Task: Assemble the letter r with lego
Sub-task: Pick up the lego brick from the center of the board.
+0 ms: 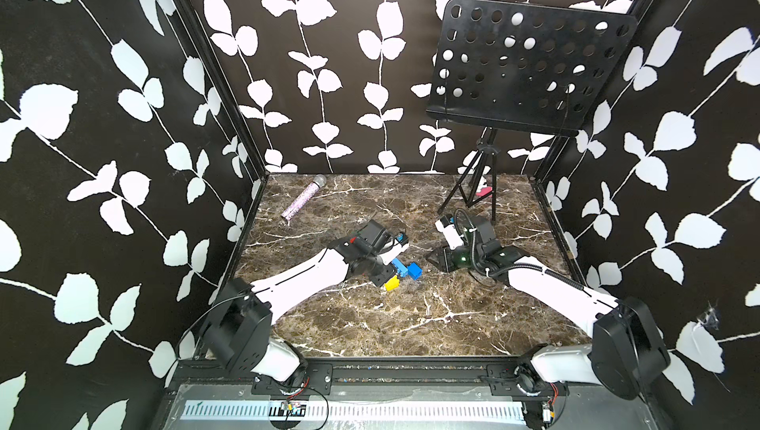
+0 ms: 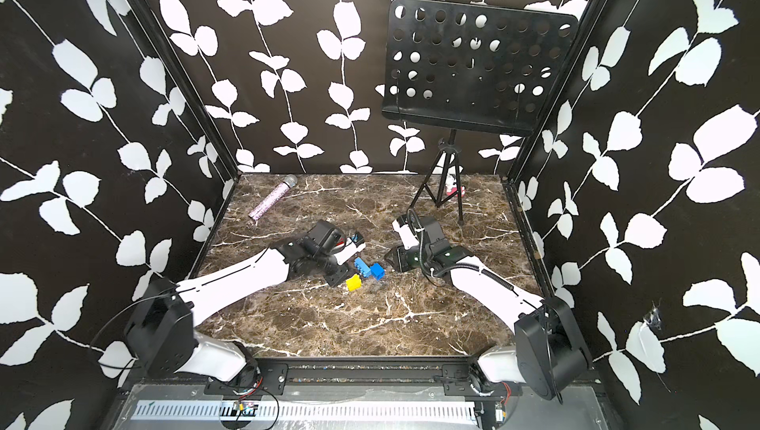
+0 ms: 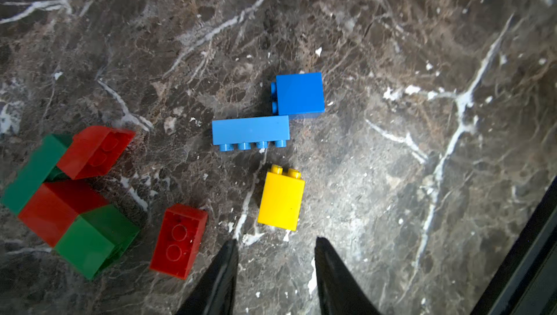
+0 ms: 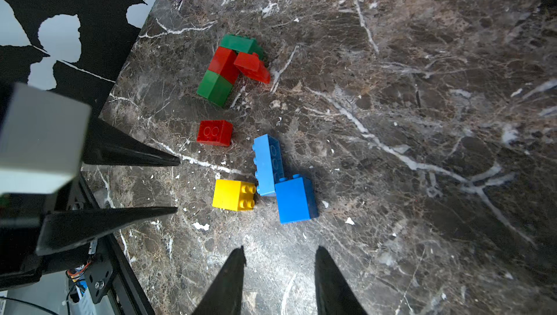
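Table (image 1: 411, 317): brown marble top with white veins, leaf-patterned black walls on three sides.
Light blue brick (image 3: 250, 131): middle of the table, the longest of the loose ones, lying on its side, row of four studs turned toward the near edge.
Blue brick (image 3: 300, 93): also on its side, touching the right end of the light blue brick on its far side.
Yellow brick (image 3: 281, 197): just near of the light blue brick, separated by a small gap, on its side with studs pointing at it.
Loose red brick (image 3: 179, 239): alone on the marble left of the yellow brick, face with two rings upward.
Joined stack (image 3: 60, 208): green, red and green pieces pressed together in a row, further left; hidden under the left arm (image 1: 304, 275) in both top views.
Tilted red brick (image 3: 96, 150): leaning against the joined stack, one edge off the table.
Left gripper (image 3: 275, 242): reaching in from the near left, fingers a moderate gap apart with nothing between, tips just short of the yellow brick.
Right gripper (image 4: 280, 250): low over the marble to the right of the blue brick, fingers parted about as much, empty, a little way off from the bricks.
Microphone (image 1: 303, 201): glittery purple handle, lying at the far left.
Music stand (image 1: 530, 66): black perforated desk on a tripod, far right.
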Robot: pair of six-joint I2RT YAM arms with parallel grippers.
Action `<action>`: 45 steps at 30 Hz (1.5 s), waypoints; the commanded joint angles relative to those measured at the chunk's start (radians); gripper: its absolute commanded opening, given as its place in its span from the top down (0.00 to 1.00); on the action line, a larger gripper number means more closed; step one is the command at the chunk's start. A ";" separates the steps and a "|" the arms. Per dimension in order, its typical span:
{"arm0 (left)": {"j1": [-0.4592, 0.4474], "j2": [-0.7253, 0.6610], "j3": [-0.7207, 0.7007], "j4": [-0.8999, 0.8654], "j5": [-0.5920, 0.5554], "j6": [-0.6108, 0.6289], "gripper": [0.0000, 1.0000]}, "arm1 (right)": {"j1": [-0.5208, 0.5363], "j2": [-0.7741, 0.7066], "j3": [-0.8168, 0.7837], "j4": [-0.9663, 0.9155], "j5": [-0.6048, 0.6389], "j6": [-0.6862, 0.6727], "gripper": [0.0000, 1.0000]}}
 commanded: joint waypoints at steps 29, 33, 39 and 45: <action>-0.012 0.312 0.142 -0.173 0.050 0.106 0.57 | -0.021 0.022 -0.021 0.023 -0.049 -0.010 0.61; -0.015 0.301 0.115 -0.114 0.049 0.060 0.58 | -0.021 0.019 -0.025 0.019 -0.044 -0.013 0.61; -0.019 0.252 0.054 -0.020 0.042 0.005 0.63 | -0.022 0.007 -0.026 0.003 -0.036 -0.021 0.61; -0.018 0.104 -0.042 0.122 0.002 -0.035 0.76 | -0.023 -0.012 -0.026 -0.010 -0.060 -0.014 0.61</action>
